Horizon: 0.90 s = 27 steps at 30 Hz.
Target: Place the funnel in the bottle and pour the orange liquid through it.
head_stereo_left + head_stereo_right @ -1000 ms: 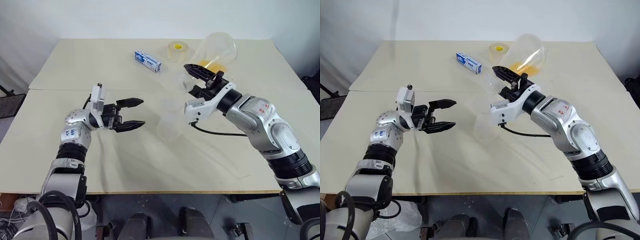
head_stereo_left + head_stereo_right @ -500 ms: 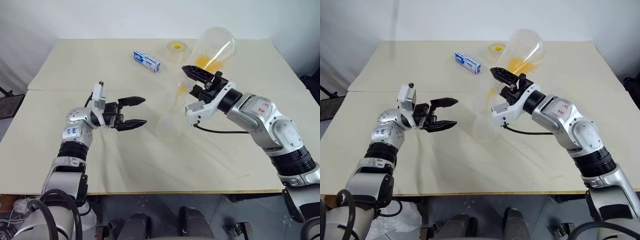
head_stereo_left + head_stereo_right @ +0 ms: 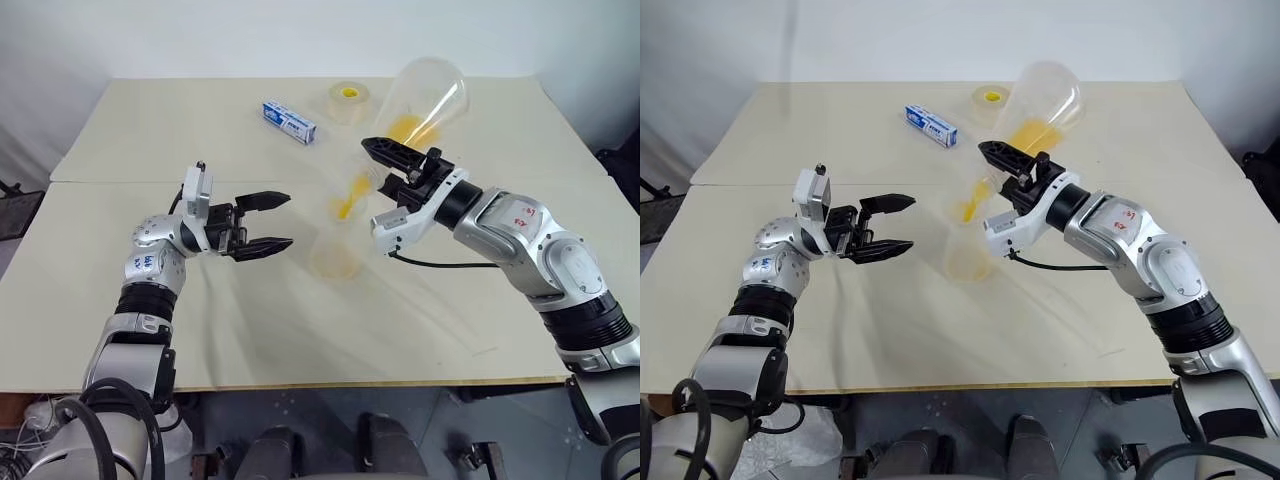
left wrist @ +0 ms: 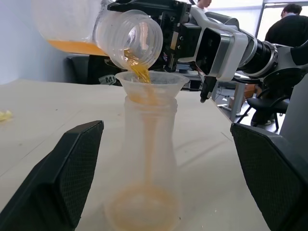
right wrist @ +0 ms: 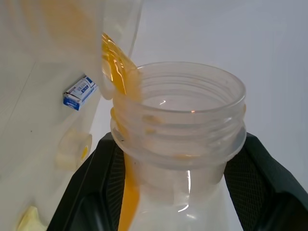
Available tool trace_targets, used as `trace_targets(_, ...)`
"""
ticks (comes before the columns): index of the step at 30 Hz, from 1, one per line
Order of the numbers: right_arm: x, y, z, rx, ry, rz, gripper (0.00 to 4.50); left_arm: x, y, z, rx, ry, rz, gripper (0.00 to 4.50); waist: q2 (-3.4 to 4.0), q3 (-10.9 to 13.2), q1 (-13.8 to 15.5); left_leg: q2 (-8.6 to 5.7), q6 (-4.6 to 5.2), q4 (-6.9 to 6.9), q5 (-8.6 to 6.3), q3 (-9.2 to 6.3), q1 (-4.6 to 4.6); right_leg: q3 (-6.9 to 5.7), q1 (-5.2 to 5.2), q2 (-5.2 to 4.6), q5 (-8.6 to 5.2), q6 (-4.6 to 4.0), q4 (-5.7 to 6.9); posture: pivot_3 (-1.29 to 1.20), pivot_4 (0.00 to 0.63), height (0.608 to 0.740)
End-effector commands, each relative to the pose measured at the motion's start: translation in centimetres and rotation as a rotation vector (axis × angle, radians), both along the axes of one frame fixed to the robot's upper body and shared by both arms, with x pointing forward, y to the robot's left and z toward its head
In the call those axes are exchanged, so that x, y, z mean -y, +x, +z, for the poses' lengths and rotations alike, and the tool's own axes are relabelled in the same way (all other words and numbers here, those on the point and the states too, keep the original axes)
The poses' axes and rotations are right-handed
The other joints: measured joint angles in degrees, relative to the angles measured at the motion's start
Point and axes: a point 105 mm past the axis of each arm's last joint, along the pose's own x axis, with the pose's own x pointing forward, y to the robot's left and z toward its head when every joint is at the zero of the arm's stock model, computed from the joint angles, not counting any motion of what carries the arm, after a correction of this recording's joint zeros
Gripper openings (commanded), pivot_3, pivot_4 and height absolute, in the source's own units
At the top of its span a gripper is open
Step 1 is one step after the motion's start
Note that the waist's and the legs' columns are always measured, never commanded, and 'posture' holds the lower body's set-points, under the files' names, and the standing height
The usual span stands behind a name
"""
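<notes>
The frosted bottle stands upright on the table with the clear funnel seated in its mouth. My right gripper is shut on the neck of a clear conical flask, which is tipped mouth-down over the funnel. Orange liquid runs from the flask's mouth into the funnel. A thin stream falls inside the bottle and a shallow orange pool lies at its bottom. My left gripper hangs open just left of the bottle, not touching it.
A tape roll with a yellow centre and a small blue-and-white box lie at the back of the table. A seam runs across the tabletop behind my left gripper.
The right gripper has tipped the flask further, base rising. Orange liquid went from resting in the flask to streaming through the funnel and pooling in the bottle. The left gripper stayed put.
</notes>
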Motion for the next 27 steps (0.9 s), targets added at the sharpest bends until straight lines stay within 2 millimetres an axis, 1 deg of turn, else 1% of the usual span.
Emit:
trace_targets(1,0.5,-0.5,3.0,0.110,0.024,0.002,2.46,-0.5,-1.3,0.7,0.055,0.004,-0.101,4.50,0.00,0.0,-0.1,0.00,0.00,0.00,0.00,0.00,0.00,0.00,0.00,0.00,0.00,0.00,0.00,0.00,0.150,0.740)
trace_targets(10,0.3,-0.5,3.2,0.124,0.012,0.015,2.46,-1.5,-1.4,0.2,0.040,0.022,-0.073,4.50,0.00,0.0,0.0,0.01,-0.01,0.00,0.00,0.00,0.00,0.00,-0.01,0.00,0.00,0.00,0.00,0.00,0.150,0.740)
trace_targets(14,0.2,-0.5,3.2,0.129,0.008,0.021,2.46,-1.8,-1.5,0.3,0.041,0.002,-0.063,4.50,0.00,0.0,0.0,0.01,-0.01,0.00,0.00,0.00,0.00,0.00,-0.01,0.00,0.00,0.00,0.00,0.00,0.150,0.740)
trace_targets(18,0.0,-0.5,3.1,0.132,0.005,0.028,2.46,-1.9,-1.6,0.3,0.036,-0.028,-0.063,4.50,0.00,0.0,0.0,0.01,-0.01,0.00,0.00,0.00,0.00,0.00,-0.01,0.00,0.00,0.00,0.00,0.00,0.150,0.740)
trace_targets(27,-0.1,-0.5,3.1,0.138,0.000,0.034,2.46,-2.2,-1.9,0.2,0.025,-0.034,-0.059,4.50,0.00,0.0,0.0,0.01,-0.01,0.00,0.00,0.00,0.00,0.00,-0.01,0.00,0.00,0.00,0.01,0.00,0.150,0.740)
